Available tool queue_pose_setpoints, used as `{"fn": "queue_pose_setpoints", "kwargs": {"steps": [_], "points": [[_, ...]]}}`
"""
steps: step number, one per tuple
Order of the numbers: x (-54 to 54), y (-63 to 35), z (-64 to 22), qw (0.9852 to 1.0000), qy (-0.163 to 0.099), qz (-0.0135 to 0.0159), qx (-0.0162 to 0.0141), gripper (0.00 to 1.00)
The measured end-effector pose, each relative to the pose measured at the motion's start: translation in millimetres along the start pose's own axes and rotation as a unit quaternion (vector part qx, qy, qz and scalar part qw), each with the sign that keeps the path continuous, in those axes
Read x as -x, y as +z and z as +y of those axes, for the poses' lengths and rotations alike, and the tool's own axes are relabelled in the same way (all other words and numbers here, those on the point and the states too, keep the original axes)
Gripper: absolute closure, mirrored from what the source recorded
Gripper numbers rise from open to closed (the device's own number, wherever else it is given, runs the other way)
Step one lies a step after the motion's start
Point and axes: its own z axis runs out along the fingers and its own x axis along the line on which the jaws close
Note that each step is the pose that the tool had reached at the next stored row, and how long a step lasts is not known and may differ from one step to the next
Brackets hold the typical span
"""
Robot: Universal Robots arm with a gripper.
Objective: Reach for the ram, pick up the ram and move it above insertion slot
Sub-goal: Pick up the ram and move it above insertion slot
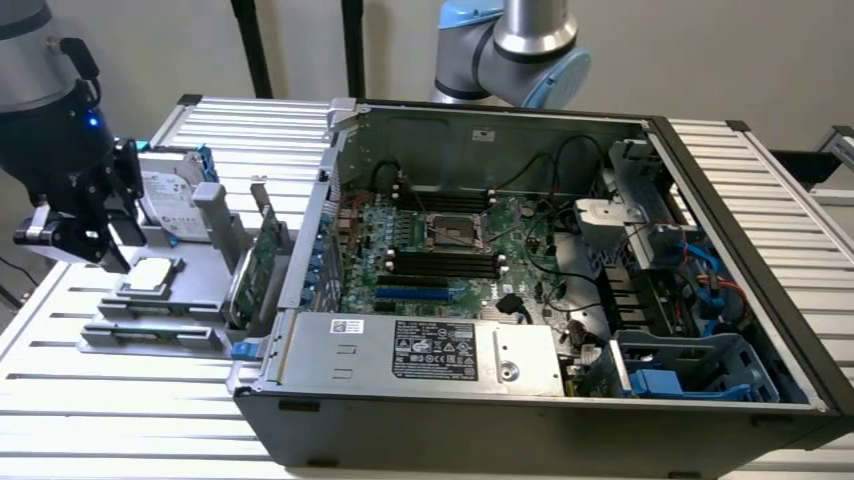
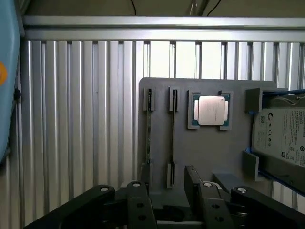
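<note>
Exterior and wrist views, read from the exterior view's left. The gripper is being held above a grey fixture plate, its fingers part open and nothing being gripped between them. The ram is being carried on that plate, below and ahead of the fingers, apart from them. It is being stood on its long edge, each end being seated in a small grey holder. Its long axis is being kept parallel to the ribs of the aluminium table and crosswise to the gap between the fingers. A second thin dark strip is being held alongside, in line with that gap; whether it is another stick cannot be told. A processor and a hard drive are being kept on the same plate. Further to the exterior view's right, an open computer case is being supported by the table, with the insertion slot being shown on its motherboard, well apart from the ram. A plain pale wall is being seen behind.
</note>
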Motion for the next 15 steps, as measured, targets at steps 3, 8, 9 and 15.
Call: {"fn": "queue_pose_setpoints", "kwargs": {"steps": [3, 8, 9, 15], "points": [[0.1, 5.7, 1.5, 1.0000, 0.001, -0.0001, -0.0001, 0.58], [-0.2, 14.9, 5.8, 0.9999, 0.010, -0.0004, -0.0004, 0.58], [-0.4, 16.6, 6.0, 0.9999, 0.011, -0.0005, -0.0005, 0.58], [-3.5, 27.5, 6.1, 0.9999, 0.016, -0.0005, -0.0006, 0.58]]}}
